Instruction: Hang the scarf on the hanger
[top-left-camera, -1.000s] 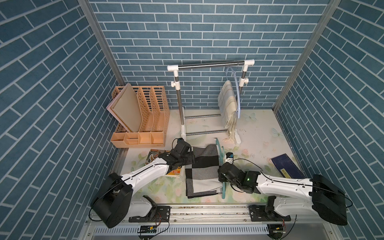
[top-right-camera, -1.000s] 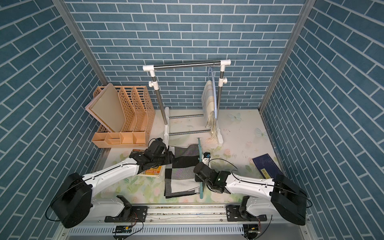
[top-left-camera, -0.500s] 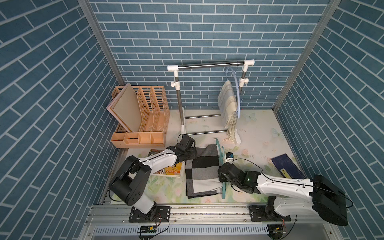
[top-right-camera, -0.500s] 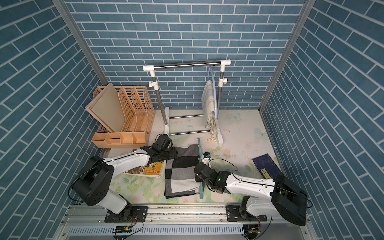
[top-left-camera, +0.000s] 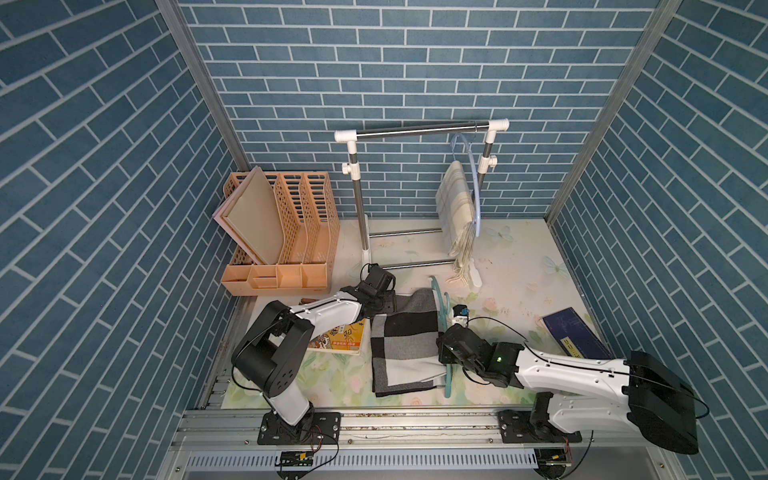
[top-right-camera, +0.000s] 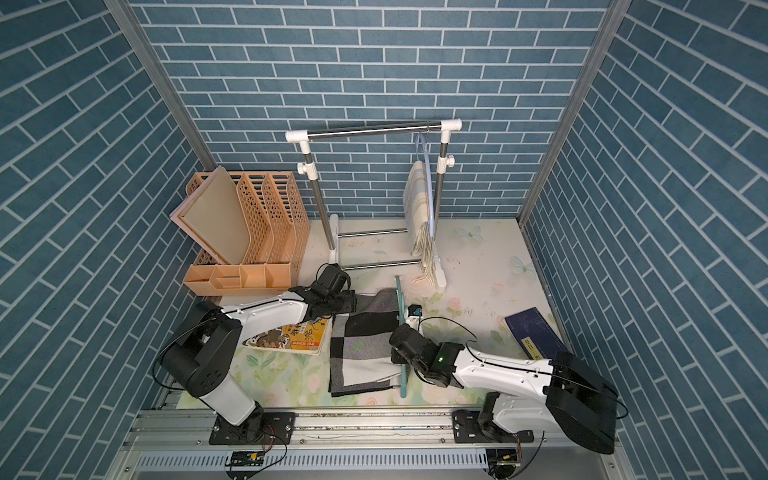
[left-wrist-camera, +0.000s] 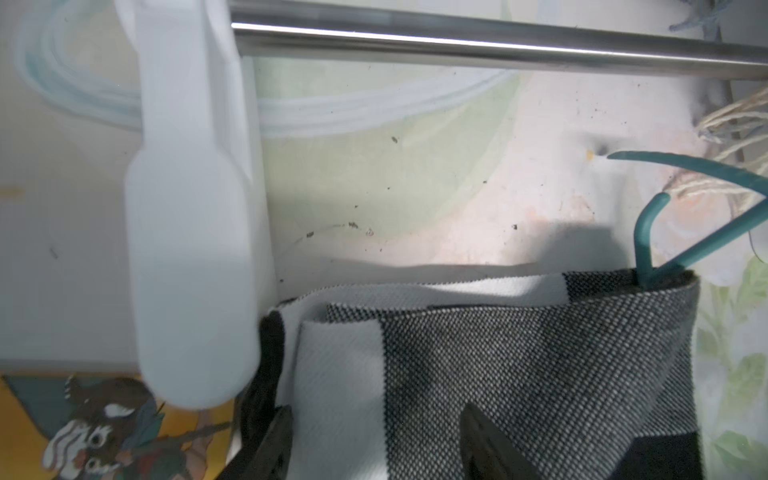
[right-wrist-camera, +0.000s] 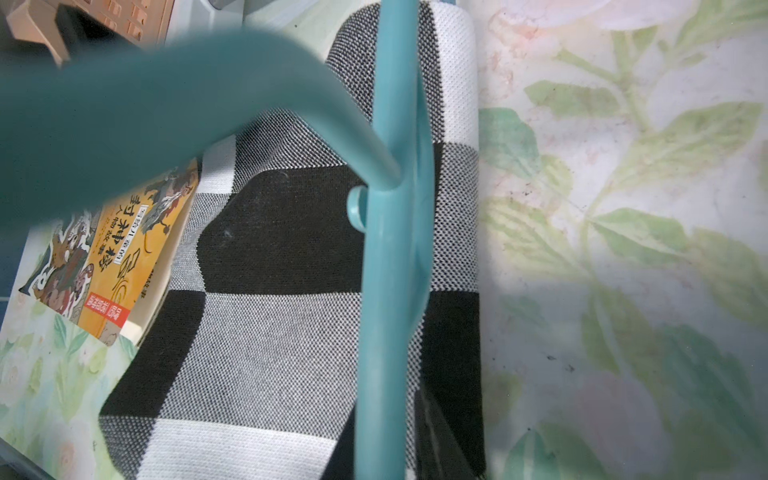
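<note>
Your black-grey-white checked scarf (top-left-camera: 405, 345) lies near centre, right edge over the teal hanger (right-wrist-camera: 384, 291) the right gripper (top-left-camera: 444, 359) pinches; left gripper (left-wrist-camera: 378, 415) straddles its far-left corner, spread. Picture book (top-left-camera: 338, 338), rack foot (left-wrist-camera: 191, 249) just left.

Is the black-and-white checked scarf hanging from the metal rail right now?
No, the checked scarf lies on the table with the teal hanger; only a cream scarf hangs from the rail.
</note>
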